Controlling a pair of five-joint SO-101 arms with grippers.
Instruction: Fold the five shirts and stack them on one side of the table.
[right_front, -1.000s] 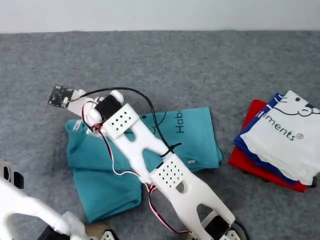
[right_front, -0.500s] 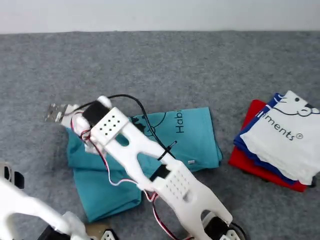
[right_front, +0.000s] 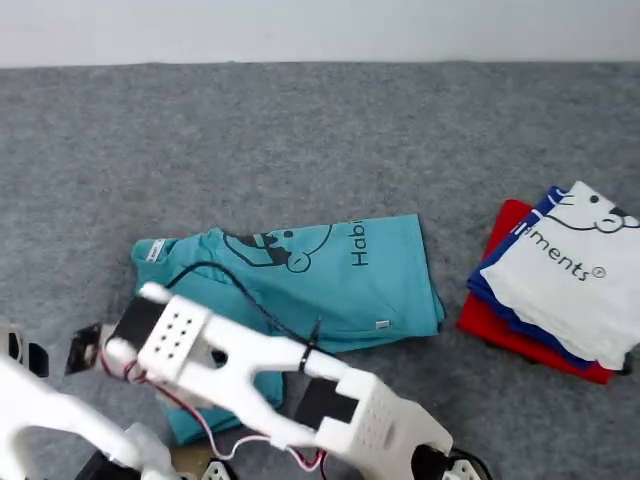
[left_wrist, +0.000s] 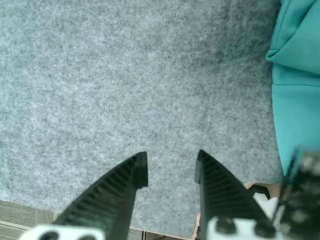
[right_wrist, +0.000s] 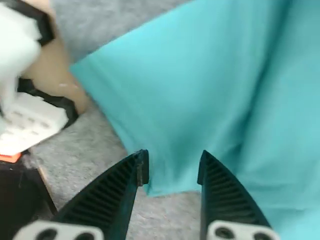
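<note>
Nearest, the right end effector (right_wrist: 172, 160) hangs open over the teal shirt's (right_front: 340, 275) near-left edge. Left of that shirt, the left end effector (left_wrist: 171, 165) is open above bare grey desk (right_front: 300, 130). Folded shirts (right_front: 560, 285) are stacked at the right edge.

High view: the right arm (right_front: 240, 365) covers the lower left part of the teal shirt (right_front: 340, 275), and the frame's right edge cuts off the white shirt (right_front: 565, 285). Right wrist view: the teal shirt is blurred and runs off the upper and right edges.
</note>
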